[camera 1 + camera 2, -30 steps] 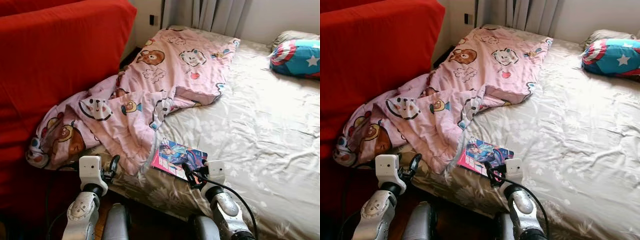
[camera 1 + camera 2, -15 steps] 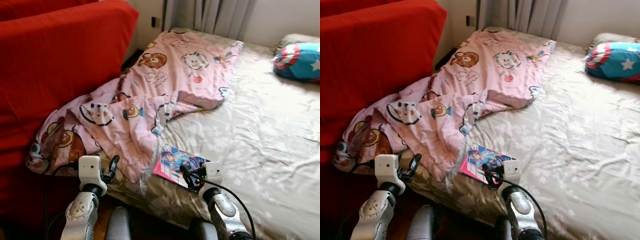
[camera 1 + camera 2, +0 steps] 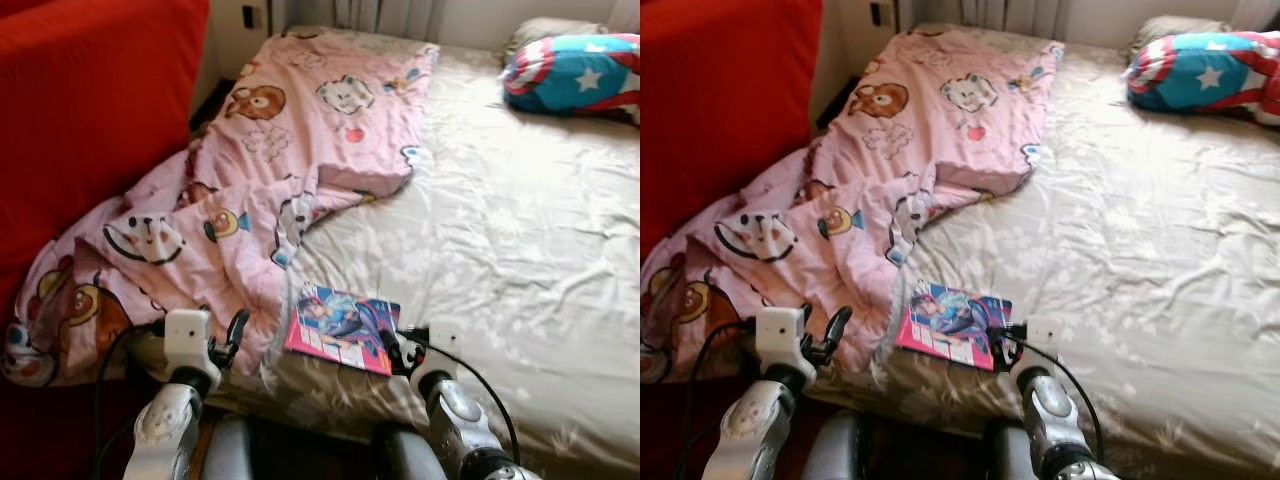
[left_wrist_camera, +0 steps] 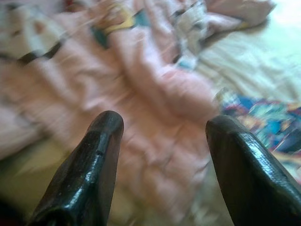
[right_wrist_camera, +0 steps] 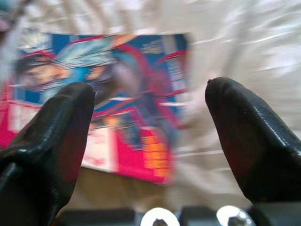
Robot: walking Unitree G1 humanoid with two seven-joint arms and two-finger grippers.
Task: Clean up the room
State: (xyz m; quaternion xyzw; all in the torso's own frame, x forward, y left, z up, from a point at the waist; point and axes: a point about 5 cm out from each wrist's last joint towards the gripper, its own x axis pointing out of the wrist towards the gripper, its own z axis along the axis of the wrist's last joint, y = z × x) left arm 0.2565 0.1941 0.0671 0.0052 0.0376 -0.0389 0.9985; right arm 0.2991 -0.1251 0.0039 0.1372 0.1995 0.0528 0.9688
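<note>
**Approaching the book on the bed**

Facing a bed [image 3: 520, 230] covered in a pale floral sheet. Book [image 3: 343, 326] with a blue and pink illustrated cover: flat on the sheet, near the bed's front edge, just beside the hanging hem of the pink blanket [image 3: 270, 170].

Right gripper [image 3: 397, 348]: at the book's right-hand edge, low over the sheet. Jaws open, spread wide, gripping nothing. In the right wrist view, book [image 5: 108, 99] seen between and beyond the two black fingers [image 5: 56, 136]; contact with the cover cannot be told.

Left gripper [image 3: 232, 333]: raised at the front edge of the bed, beside the blanket's lower folds. Jaws open and empty. In the left wrist view, blurred pink blanket [image 4: 141, 113] ahead of the fingers [image 4: 89, 169].

Blanket: printed with cartoon animals, spread along the bed's left side and spilling over the edge against a red sofa [image 3: 90, 130].

Star-patterned pillow [image 3: 570, 70]: at the head of the bed, well apart from the book.
</note>
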